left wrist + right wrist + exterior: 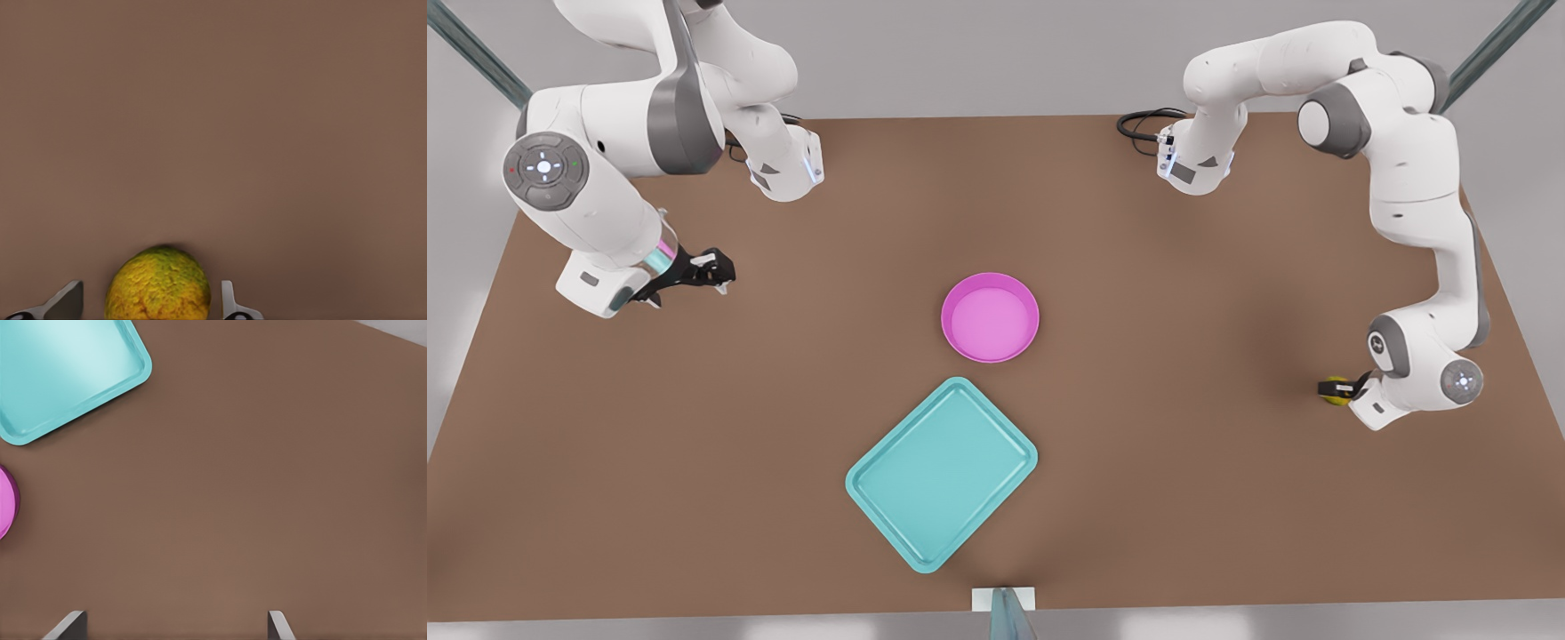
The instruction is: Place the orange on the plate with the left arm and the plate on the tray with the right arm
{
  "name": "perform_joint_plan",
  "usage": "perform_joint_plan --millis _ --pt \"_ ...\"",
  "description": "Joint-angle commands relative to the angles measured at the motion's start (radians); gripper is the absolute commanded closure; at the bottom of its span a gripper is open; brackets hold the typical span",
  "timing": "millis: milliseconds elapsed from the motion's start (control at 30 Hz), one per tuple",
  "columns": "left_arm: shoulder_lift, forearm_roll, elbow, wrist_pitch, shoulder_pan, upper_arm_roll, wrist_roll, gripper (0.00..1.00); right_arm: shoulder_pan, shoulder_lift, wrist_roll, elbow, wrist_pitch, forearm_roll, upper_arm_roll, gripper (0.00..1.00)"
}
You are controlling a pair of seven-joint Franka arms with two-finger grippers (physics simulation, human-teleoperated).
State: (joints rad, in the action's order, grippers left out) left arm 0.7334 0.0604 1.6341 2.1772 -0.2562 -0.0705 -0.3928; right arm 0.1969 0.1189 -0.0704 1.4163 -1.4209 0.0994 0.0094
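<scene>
The left gripper [1336, 389] is set low at the front view's right, its fingers [230, 301] spread on either side of the orange [158, 285], which rests on the brown surface [1183, 498]; a gap is seen on each side in the left wrist view, so no pinch is made yet. The right gripper [716, 271] is held at the front view's left, its fingers [279, 627] spread over bare surface, and this arm is judged to be waiting. The plate [990, 317] lies near the middle, empty, with the tray [942, 473] just beside it toward the near edge, apart from it. Risks are judged as follows: the orange is round and bumpy, so an off-centre closure could squeeze it out sideways or set it rolling; a release from too high over the plate could let it bounce across the raised rim; the plate's glossy rim could slip when gripped, with the fruit rolling inside during the carry. In the front view the orange is largely hidden behind the fingers. In the left wrist view its lower part and the fingertips are cut off by the frame edge, so contact with the surface cannot be confirmed there.
</scene>
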Motion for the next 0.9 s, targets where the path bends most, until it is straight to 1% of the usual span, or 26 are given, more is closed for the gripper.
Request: perform_joint_plan --millis 0,200,233,267,333,367,400,467,533,600,633,700,833,867 --pt "0.003 -0.002 0.000 0.015 0.000 0.000 -0.092 0.00 0.001 -0.001 0.000 0.000 0.000 -0.003 0.000 0.00" --pt "0.017 -0.004 0.001 0.013 0.000 0.000 -0.092 0.00 0.001 0.002 0.000 0.000 0.000 -0.003 0.000 0.00" --pt "0.015 -0.004 0.001 0.013 0.000 0.000 -0.092 0.11 0.001 0.004 0.000 0.000 0.000 -0.003 0.000 0.00" --pt "0.017 -0.004 0.001 0.013 0.000 0.000 -0.092 0.28 0.001 0.005 0.000 0.000 0.000 -0.003 0.000 0.00" --pt "0.017 -0.004 0.001 0.012 0.000 0.000 -0.092 0.28 0.001 0.005 -0.002 0.000 0.000 -0.003 0.000 0.00" --pt "0.017 -0.004 0.001 0.012 0.000 0.000 -0.092 0.36 0.001 0.005 -0.002 0.000 0.000 -0.003 0.000 0.00" --pt "0.015 -0.004 0.001 0.012 0.000 -0.002 -0.092 0.40 0.001 0.005 -0.003 0.000 0.000 -0.003 0.000 0.00" --pt "-0.002 -0.004 0.001 -0.005 0.011 0.000 -0.074 0.40 0.001 0.005 -0.003 0.000 0.000 -0.004 0.000 0.00" --pt "-0.094 -0.004 0.001 -0.158 0.107 0.000 0.112 0.39 0.001 0.007 -0.003 0.000 0.000 -0.004 0.000 0.00" --pt "-0.149 -0.007 -0.004 -0.230 0.207 0.002 0.242 0.39 -0.002 0.008 -0.003 0.000 0.000 -0.004 0.000 0.00" --pt "-0.160 -0.010 -0.017 -0.238 0.284 0.021 0.362 0.39 0.001 0.008 -0.003 0.000 0.000 -0.004 0.000 0.00" --pt "-0.129 -0.097 -0.155 -0.335 0.463 0.023 0.629 0.39 0.001 0.010 -0.003 0.000 0.000 -0.004 0.000 0.00" --pt "-0.095 -0.143 -0.229 -0.333 0.764 0.035 0.988 0.39 0.001 0.010 -0.003 0.000 0.000 -0.004 0.000 0.00" --pt "-0.052 -0.145 -0.275 -0.332 0.818 0.055 1.081 0.38 -0.002 0.012 -0.003 0.000 0.000 -0.004 0.000 0.00"
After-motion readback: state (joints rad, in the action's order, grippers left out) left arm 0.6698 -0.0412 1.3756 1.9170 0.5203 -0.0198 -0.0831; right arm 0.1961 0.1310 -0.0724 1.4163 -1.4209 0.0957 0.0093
